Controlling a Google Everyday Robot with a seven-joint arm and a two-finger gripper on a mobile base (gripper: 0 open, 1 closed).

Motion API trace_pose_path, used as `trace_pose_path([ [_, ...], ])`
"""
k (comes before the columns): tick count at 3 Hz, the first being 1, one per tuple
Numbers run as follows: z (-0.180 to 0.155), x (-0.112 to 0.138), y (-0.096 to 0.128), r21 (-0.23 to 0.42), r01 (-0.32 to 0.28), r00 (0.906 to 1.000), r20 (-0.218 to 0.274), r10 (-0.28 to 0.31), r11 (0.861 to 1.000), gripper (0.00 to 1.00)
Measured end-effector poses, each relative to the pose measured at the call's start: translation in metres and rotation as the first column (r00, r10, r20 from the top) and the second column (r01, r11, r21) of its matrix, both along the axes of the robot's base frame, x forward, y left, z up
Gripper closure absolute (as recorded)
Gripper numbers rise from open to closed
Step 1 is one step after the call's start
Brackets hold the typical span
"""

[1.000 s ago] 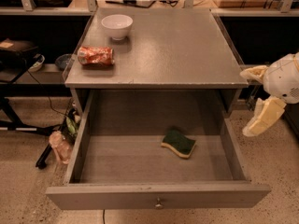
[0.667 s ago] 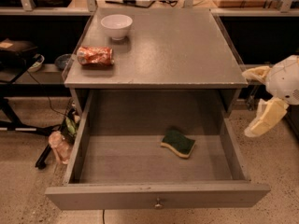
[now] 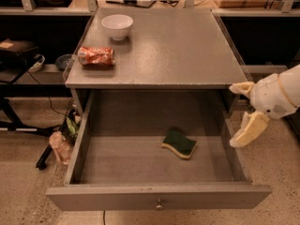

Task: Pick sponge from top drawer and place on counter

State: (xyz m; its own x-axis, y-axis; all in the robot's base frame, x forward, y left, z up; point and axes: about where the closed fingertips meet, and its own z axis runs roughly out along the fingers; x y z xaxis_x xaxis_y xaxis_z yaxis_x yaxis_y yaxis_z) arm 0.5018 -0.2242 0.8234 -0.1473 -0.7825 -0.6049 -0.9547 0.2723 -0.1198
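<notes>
The gripper (image 3: 236, 115) hangs just outside the drawer's (image 3: 159, 197) right wall, spread wide and empty. The sponge (image 3: 179, 144) lies below-left of it; best clear the wall, then descend squarely astride it.

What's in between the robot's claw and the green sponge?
In the camera view, the open claw hangs by the top drawer's right wall. Between it and the sponge are only that wall's top edge and bare drawer floor.
</notes>
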Motion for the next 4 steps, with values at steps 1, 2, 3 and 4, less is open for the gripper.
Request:
trace_pose_path([
  [1,-0.013,-0.001,0.011,0.017,-0.010,0.9997,-0.024,0.010,1.000,0.00],
  [2,-0.019,-0.006,0.018,0.029,-0.023,0.9985,-0.050,0.024,0.999,0.00],
  [3,-0.025,-0.011,0.022,0.040,-0.029,0.9965,-0.078,0.032,0.999,0.00],
  [4,-0.029,-0.012,0.027,0.039,-0.032,0.9959,-0.083,0.035,0.999,0.00],
])
